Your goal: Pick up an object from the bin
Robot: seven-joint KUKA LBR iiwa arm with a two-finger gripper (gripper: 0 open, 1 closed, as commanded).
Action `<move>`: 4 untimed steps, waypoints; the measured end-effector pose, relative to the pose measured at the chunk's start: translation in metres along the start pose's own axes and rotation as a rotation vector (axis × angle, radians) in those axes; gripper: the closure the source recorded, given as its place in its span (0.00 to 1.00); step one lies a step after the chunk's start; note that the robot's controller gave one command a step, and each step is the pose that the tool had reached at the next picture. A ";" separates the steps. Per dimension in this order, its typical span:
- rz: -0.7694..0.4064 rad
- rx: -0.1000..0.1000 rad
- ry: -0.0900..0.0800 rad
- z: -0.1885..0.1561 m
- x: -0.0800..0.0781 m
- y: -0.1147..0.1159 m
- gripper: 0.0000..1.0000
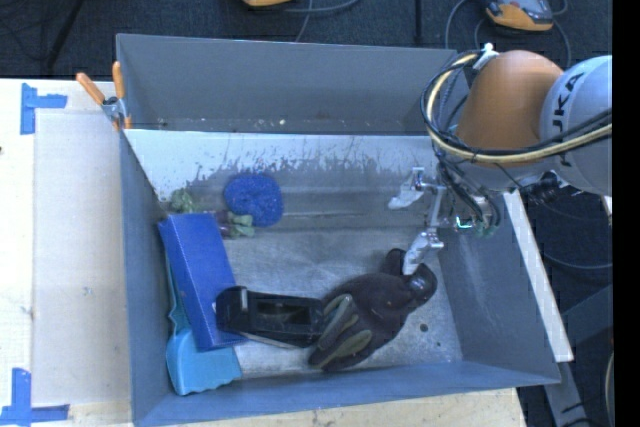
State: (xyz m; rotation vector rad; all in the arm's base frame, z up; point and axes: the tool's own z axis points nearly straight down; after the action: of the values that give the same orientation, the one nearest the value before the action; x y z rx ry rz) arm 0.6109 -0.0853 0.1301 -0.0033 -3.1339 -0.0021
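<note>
The gripper (415, 220) is low in the right side of the bin (300, 95), close to the right wall. Its two metal fingers (427, 241) stand apart, so it is open. Nothing is between them. One finger is up near the back wall. The other one points down and its tip is just above the top end of a dark glove (372, 307). I cannot tell if it touches the glove.

The arm (510, 100) comes in from the right, over the rim. It has an orange cover and cables looped round it.

The glove is the nearest thing to the gripper. It lies flat on the floor of the bin, at the front and a bit to the right.

A black tool (262, 310) lies just left of the glove and touches it. Left of that is a blue box (198, 275), with the tool's end lying partly on it. A light blue thing (200, 365) sticks out under the box in the front left corner.

A round blue ball (252, 198) sits near the back wall, well apart from the gripper. Some small green bits (184, 203) lie beside it.
</note>
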 end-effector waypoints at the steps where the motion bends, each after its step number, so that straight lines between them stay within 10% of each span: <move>1: -0.002 0.001 -0.008 -0.004 -0.002 0.000 0.00; 2: -0.476 0.009 -0.029 0.049 0.053 0.015 1.00; 4: -0.427 0.000 -0.003 0.004 0.058 0.013 1.00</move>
State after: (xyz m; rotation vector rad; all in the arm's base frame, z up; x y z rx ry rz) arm 0.5524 -0.0725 0.1265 0.6609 -3.0665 -0.0042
